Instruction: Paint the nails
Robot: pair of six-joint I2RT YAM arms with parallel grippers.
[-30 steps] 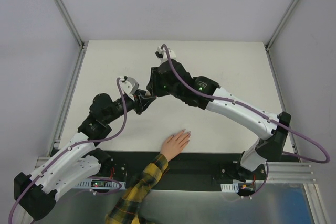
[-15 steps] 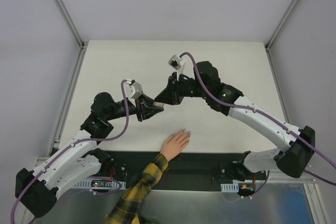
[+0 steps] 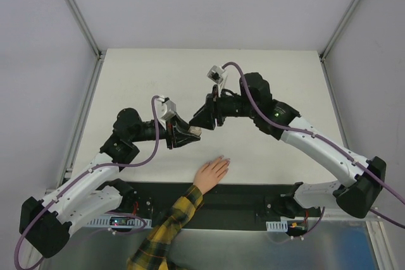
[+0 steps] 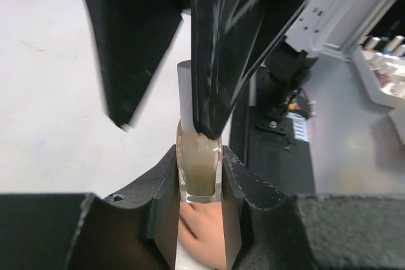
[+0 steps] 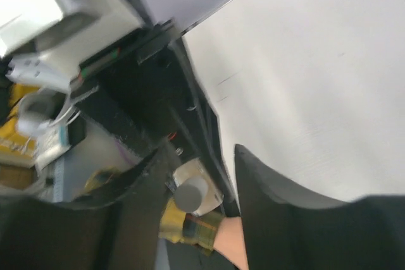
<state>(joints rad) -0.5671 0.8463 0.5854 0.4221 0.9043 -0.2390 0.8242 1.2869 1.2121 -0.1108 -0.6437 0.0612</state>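
My left gripper is shut on a small beige polish bottle and holds it in the air above the table. In the left wrist view the bottle sits between my jaws, its white cap on. My right gripper is open, its fingers on either side of the cap, which also shows in the right wrist view. A hand with a yellow-and-black plaid sleeve lies flat just below. Its nails are too small for their colour to be made out.
The white table is ringed by metal frame posts. A black base strip runs along the near edge under the wrist. In the left wrist view a rack of small bottles stands beyond the table's edge.
Both grippers have shifted right and nearer the hand with the bottle. The right arm's elbow swung out to the right, and its gripper opened wider.
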